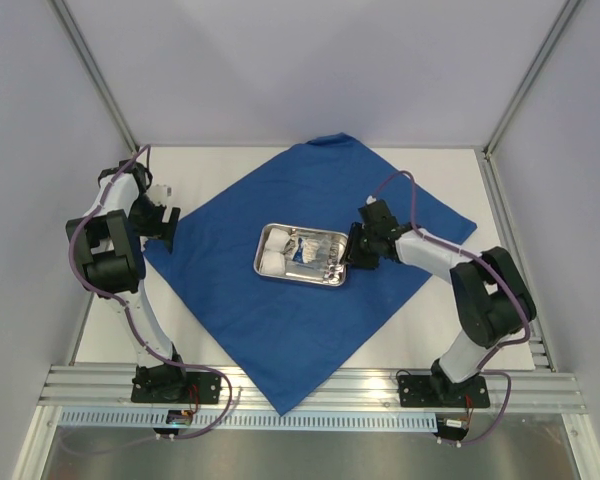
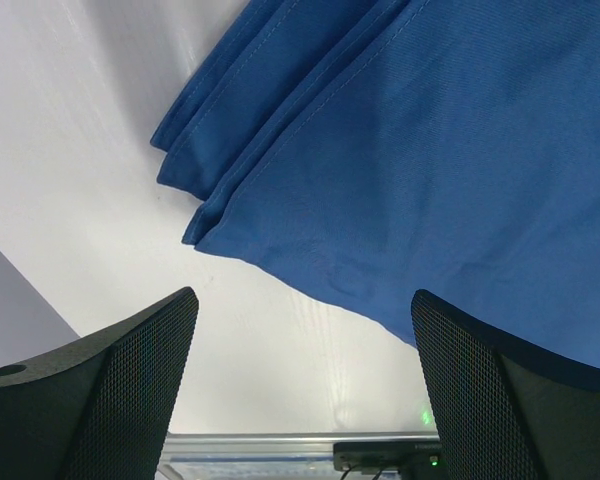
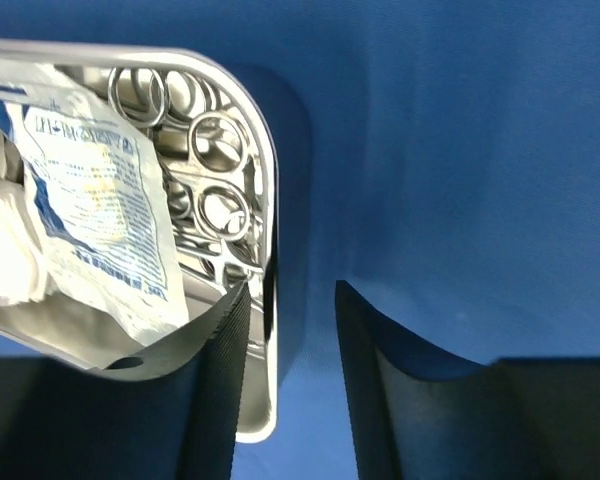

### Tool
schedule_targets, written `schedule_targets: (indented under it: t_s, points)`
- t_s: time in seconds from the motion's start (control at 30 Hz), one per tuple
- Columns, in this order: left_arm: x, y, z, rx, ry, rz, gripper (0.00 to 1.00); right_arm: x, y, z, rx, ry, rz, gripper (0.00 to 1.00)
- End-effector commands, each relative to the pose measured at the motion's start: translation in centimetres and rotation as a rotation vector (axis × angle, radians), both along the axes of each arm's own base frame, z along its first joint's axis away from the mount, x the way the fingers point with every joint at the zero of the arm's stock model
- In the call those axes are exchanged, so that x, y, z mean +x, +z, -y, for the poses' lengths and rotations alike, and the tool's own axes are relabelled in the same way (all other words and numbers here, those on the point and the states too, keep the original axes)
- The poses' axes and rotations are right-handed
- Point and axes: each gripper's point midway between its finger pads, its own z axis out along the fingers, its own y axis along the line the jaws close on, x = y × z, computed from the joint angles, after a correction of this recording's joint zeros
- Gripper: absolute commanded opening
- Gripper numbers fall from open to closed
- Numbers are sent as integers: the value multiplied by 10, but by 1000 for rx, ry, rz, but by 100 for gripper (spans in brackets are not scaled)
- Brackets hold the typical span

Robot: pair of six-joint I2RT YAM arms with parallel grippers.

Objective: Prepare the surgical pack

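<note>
The blue drape (image 1: pixel 280 330) lies spread as a diamond on the white tabletop (image 1: pixel 410 335), one corner reaching the near edge. At its middle sits the steel tray (image 1: pixel 300 283), holding white gauze (image 1: pixel 274 250), a printed packet (image 3: pixel 100 200) and ring-handled instruments (image 3: pixel 215 140). The right end effector (image 3: pixel 292 290) is released, fingers straddling the tray's right rim (one inside, one outside over cloth). The left end effector (image 2: pixel 302 300) hangs wide open over the drape's left corner.

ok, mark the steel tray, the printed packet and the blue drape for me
steel tray (image 3: pixel 267 190), right wrist view, on its bare rim.
printed packet (image 3: pixel 100 200), right wrist view, middle of its printed face.
blue drape (image 2: pixel 210 130), left wrist view, on the folded corner layers.
</note>
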Motion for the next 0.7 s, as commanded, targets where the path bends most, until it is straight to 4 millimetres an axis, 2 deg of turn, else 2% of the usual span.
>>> schedule_targets:
  t_s: [0.0,0.03,0.1,0.17,0.2,0.27,0.3,0.37,0.4,0.43,0.5,0.53,0.57,0.6,0.67]
  points:
    - [2,13,3,-14,6,34,96,1,30,11,-50,19,92,44]
    - [1,14,3,-14,6,34,96,4,50,12,-47,25,146,46]
    - [-1,18,4,-15,14,32,96,3,67,20,-91,62,191,53]
    - [-2,25,5,-18,23,44,96,4,96,18,-89,110,265,55]
    - [-4,28,7,-26,26,43,96,-1,103,18,-115,170,286,57]
    - [-7,38,11,-39,28,55,96,-14,128,-2,-114,314,365,58]
    - [-12,41,15,-60,23,46,96,-34,132,-15,-160,480,398,59]
    - [-16,50,18,-71,19,59,96,-59,138,-34,-184,667,426,60]
    - [-23,50,20,-75,16,41,96,-92,134,-50,-196,821,419,60]
    - [-27,57,21,-71,10,53,96,-107,132,-56,-216,944,445,60]
    - [-39,59,24,-75,-2,34,96,-141,124,-65,-214,1098,467,61]
    - [-44,66,24,-67,-25,55,96,-167,121,-76,-195,1208,495,61]
    - [-52,64,24,-58,-31,39,96,-181,121,-85,-158,1257,521,61]
    - [-56,66,23,-47,-43,41,96,-206,113,-89,-137,1331,529,61]
    - [-69,68,19,-13,-66,35,96,-223,112,-100,-121,1388,592,62]
